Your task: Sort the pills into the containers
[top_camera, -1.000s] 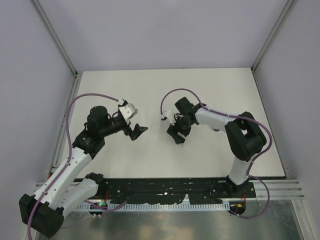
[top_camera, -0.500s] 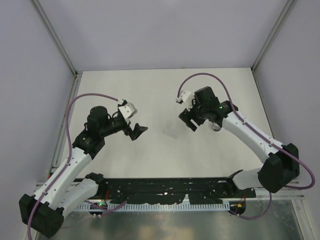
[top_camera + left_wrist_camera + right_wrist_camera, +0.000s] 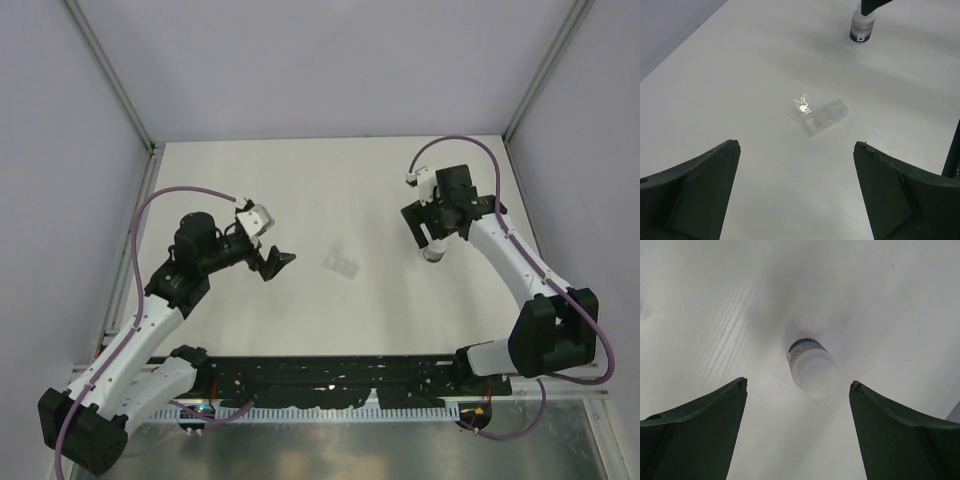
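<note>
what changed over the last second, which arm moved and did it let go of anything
The right arm swung from the middle of the table out to the right, and its jaws now hang open above the upright bottle. The pill case it had been covering now lies bare; whether it was held before cannot be seen. The left arm, jaws open, and the bottle stayed put.

The top external camera looks steeply down from above and behind the arm bases, taking in the whole white table [image 3: 300, 190]. The left wrist camera looks low and forward past the left hand [image 3: 796, 150] at a clear plastic pill case and a small white cylindrical bottle [image 3: 863, 29], both shared with the top view. The right wrist camera faces straight down, close above that bottle.
</note>
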You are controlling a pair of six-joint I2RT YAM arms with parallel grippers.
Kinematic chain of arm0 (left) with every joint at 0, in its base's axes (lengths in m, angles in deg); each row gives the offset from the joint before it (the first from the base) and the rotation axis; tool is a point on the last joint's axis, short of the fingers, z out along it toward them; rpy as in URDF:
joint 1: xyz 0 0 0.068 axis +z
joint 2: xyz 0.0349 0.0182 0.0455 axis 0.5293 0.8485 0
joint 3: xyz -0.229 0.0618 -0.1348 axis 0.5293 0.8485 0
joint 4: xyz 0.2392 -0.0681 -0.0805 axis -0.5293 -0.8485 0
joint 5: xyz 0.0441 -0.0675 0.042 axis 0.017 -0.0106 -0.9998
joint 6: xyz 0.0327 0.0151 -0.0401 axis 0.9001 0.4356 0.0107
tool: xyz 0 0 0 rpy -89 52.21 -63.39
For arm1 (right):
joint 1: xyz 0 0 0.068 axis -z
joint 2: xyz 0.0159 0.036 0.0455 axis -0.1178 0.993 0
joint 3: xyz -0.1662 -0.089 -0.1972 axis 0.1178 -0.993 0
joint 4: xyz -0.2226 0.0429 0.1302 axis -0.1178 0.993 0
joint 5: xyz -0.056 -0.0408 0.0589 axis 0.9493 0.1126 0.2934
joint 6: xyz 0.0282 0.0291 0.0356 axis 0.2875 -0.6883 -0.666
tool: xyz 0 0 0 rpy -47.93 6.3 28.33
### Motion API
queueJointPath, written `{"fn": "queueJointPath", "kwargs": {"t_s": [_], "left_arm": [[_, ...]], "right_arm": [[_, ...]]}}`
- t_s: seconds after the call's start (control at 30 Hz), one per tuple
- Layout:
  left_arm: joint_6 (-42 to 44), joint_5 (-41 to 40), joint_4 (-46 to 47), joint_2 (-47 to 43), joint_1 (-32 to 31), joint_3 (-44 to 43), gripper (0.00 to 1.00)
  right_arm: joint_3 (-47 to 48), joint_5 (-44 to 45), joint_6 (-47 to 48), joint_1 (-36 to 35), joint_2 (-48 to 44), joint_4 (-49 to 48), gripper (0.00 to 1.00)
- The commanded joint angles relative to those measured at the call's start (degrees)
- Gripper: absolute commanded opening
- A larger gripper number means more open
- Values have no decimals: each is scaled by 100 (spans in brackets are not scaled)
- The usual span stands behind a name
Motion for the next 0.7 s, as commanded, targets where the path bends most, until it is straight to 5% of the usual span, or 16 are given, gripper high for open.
{"fn": "queueJointPath", "kwargs": {"t_s": [0.0, 0.37, 0.67], "left_arm": [[-102, 169, 184, -98, 32, -2, 99], [-102, 248, 193, -98, 32, 7, 100], [-94, 231, 192, -72, 32, 7, 100]], "right_arm": [[-162, 60, -76, 216, 229, -2, 87], [-215, -150, 47, 717, 993, -143, 87], [-75, -441, 73, 876, 1512, -187, 76]]}}
